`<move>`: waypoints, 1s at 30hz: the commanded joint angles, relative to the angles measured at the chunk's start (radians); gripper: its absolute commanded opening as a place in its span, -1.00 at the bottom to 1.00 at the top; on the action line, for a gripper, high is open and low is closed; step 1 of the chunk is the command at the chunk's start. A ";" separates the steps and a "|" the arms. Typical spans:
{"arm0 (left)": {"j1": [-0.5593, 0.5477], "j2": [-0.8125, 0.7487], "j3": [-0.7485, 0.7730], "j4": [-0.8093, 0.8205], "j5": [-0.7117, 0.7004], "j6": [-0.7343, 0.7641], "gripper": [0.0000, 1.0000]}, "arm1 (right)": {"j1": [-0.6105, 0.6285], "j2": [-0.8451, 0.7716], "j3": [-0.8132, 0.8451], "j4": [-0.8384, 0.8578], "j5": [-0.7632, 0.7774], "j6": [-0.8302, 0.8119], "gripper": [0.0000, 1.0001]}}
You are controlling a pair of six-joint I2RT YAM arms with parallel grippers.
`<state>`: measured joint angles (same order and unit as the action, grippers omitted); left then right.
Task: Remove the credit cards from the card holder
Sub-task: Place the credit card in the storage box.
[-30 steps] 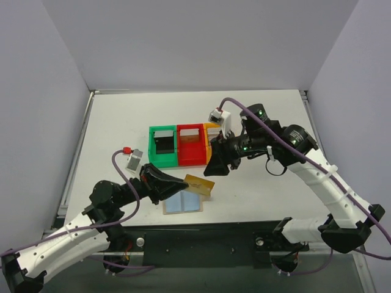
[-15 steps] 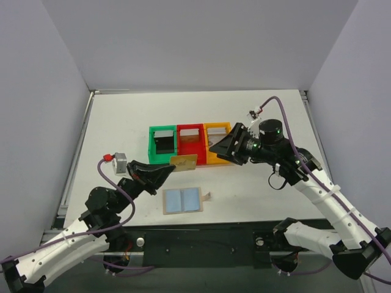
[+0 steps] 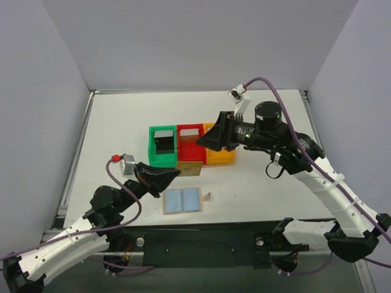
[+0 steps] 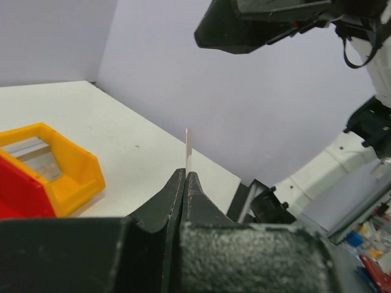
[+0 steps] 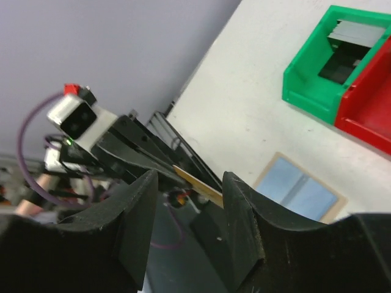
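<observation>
Left claw (image 3: 176, 173) is pinching a gold credit card (image 3: 189, 168) by one edge. Its jaws are shut tight on it, and the left wrist view is showing the card edge-on as a thin sliver. The card is hanging in the air just in front of the red bin (image 3: 189, 126), which is standing between the green bin (image 3: 151, 146) and the orange bin (image 3: 221, 159). The card holder (image 3: 183, 199) is lying open and flat on the surface (image 3: 122, 122), blue panels up, just on the near side of the card and apart from both claws. The right claw (image 3: 203, 141) is hovering over the bins with its jaws spread and nothing between them, pointing toward the card. By the look of it, one card is out and is being delivered, either into a bin or across to the right claw. The next move is calling for the card to be lined up squarely over its target before the grip is let go. Whether more cards are sitting in the holder's pockets cannot be told.
</observation>
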<state>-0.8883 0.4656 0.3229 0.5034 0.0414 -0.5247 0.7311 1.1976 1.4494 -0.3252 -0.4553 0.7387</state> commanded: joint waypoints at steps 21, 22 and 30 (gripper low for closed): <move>0.088 0.127 0.099 0.135 0.519 -0.273 -1.00 | 0.120 0.074 0.135 -0.495 -0.289 -0.771 -0.63; 0.089 0.125 0.097 0.138 0.519 -0.273 -1.00 | 0.125 0.080 0.134 -0.495 -0.280 -0.771 -0.59; 0.089 0.116 0.099 0.119 0.505 -0.256 -1.00 | 0.186 0.125 0.137 -0.499 -0.260 -0.765 -0.53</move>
<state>-0.8036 0.5900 0.3748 0.5854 0.5373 -0.7883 0.8909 1.3022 1.5871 -0.8070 -0.7082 -0.0093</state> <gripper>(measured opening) 0.024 0.238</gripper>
